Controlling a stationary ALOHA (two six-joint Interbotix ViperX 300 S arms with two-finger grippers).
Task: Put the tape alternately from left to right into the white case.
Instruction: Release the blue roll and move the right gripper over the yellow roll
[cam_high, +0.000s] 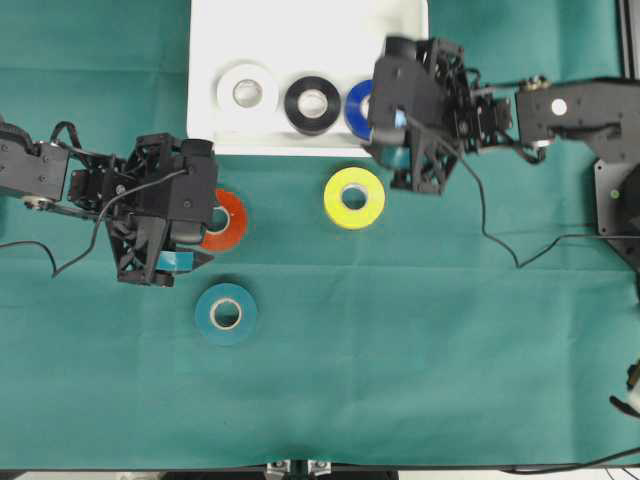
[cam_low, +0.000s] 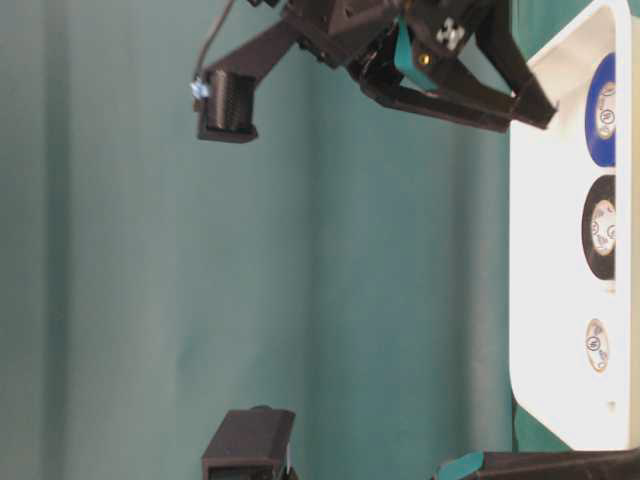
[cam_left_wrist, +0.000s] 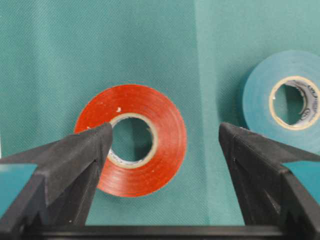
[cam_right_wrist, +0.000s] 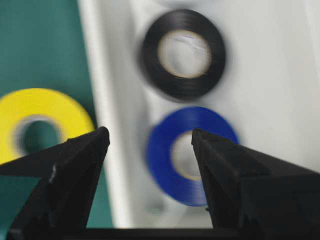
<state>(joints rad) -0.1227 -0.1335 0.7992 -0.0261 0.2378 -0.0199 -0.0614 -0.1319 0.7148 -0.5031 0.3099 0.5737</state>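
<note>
Directly beneath the spread left tool (cam_left_wrist: 162, 135) lies red-orange tape (cam_left_wrist: 131, 140).

Lying flat in the white case (cam_high: 205, 60) at the far edge: white roll (cam_high: 247, 93), black roll (cam_high: 312, 104), blue roll (cam_high: 358, 108) (partly hidden). On the cloth nearer: yellow roll (cam_high: 354, 197), red-orange roll (cam_high: 228, 222), teal roll (cam_high: 226, 314).

Even, bright light with soft shadows; the right wrist view is motion-blurred.

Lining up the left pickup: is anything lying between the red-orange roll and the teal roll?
No. Only bare green cloth separates the red-orange roll from the teal roll; left wrist view shows it.
</note>
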